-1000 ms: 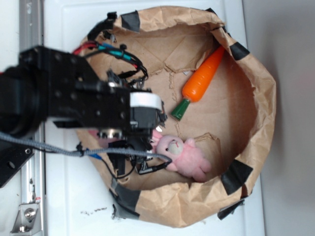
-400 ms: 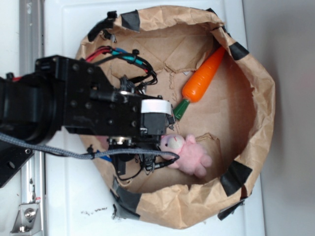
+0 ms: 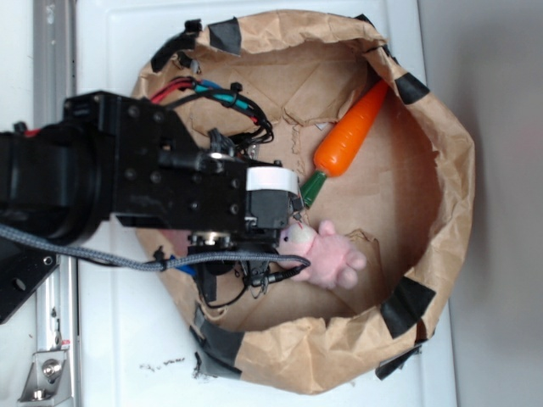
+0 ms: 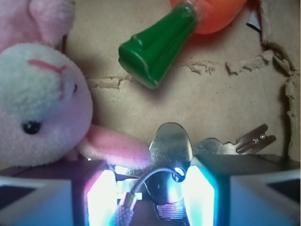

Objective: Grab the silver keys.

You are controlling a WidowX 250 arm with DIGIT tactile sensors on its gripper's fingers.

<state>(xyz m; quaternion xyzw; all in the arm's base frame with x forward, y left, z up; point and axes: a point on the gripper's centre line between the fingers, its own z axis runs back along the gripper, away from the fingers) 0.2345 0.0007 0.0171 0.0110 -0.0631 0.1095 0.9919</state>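
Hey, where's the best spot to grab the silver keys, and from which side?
Grip the bunched round heads of the silver keys, where they overlap between the gripper's fingers, coming straight down from above. The blades fan out flat toward the right and would likely slip; the pink bunny's ear crowds the left side.

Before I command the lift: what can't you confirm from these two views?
- Silver keys, exterior view: entirely hidden under the arm and wrist.
- Keys, wrist view: lower part and ring cut off by the fingers and bottom edge; key count unclear.
- Gripper: whether the pads actually clamp the keys; glare washes out the contact.
- Pink bunny: its ear lies near the left finger; touching or not is unclear.
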